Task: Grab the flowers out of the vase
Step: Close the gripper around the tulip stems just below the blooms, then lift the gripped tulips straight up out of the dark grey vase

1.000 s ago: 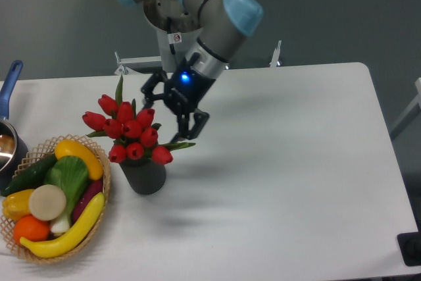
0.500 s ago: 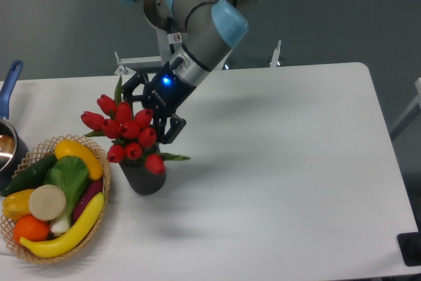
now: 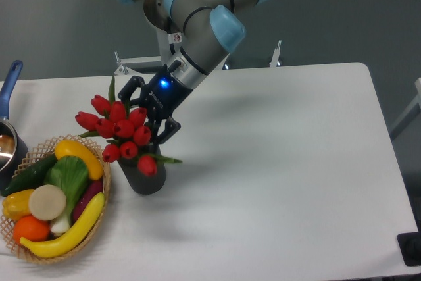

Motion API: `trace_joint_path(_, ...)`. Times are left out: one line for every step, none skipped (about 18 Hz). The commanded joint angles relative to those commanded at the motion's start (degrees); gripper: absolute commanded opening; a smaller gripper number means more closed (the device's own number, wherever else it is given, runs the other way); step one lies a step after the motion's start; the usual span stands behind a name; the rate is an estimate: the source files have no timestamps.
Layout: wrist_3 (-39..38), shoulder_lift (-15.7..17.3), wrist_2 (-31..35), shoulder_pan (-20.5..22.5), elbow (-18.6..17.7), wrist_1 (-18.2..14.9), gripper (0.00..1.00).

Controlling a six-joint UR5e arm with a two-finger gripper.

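Flowers (image 3: pixel 122 129) showing glossy, plastic-looking red buds. Vase (image 3: pixel 146 179) looking matt dark grey. Worktop (image 3: pixel 283 162) reading smooth, matt white. Basket (image 3: pixel 100 162) showing rough woven wicker. Pincer (image 3: pixel 148 113) appearing black, slightly shiny.

Red tulip buds (image 3: pixel 118 128), green leaves; dark grey vase (image 3: pixel 146 181); black end effector (image 3: pixel 147 111), blue light; white desk (image 3: pixel 283 162).
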Motion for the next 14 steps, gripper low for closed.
trace_joint_path(-0.1,0.3,0.0,0.1,-0.1,0.0,0.0)
trace_joint_path(-0.3,0.4,-0.1,0.1,0.0,0.0,0.0)
trace_joint_path(-0.5,0.7,-0.2,0.1,0.0,0.0,0.0)
trace_joint_path(-0.7,0.7,-0.3,0.1,0.2,0.0,0.0)
trace_joint_path(-0.8,0.9,-0.5,0.1,0.3,0.0,0.0)
trace_joint_path(-1.4,1.2,-0.8,0.1,0.4,0.0,0.0)
trace_joint_path(-2.3,1.5,-1.1,0.1,0.6,0.0,0.0)
trace_joint_path(-3.2,1.8,-1.8,0.3,0.8,0.0,0.0)
trace_joint_path(-3.6,1.9,-2.1,0.4,0.9,0.0,0.0)
trace_joint_path(-3.9,2.4,-2.4,0.6,1.1,0.0,0.0)
trace_joint_path(-4.0,2.7,-2.5,0.8,1.1,-0.1,0.0)
trace_joint_path(-4.4,2.7,-2.5,0.8,1.3,0.0,0.0)
trace_joint_path(-6.0,3.0,-3.0,1.1,2.2,-0.1,0.0)
trace_joint_path(-7.5,3.1,-3.2,1.5,2.8,-0.1,0.0)
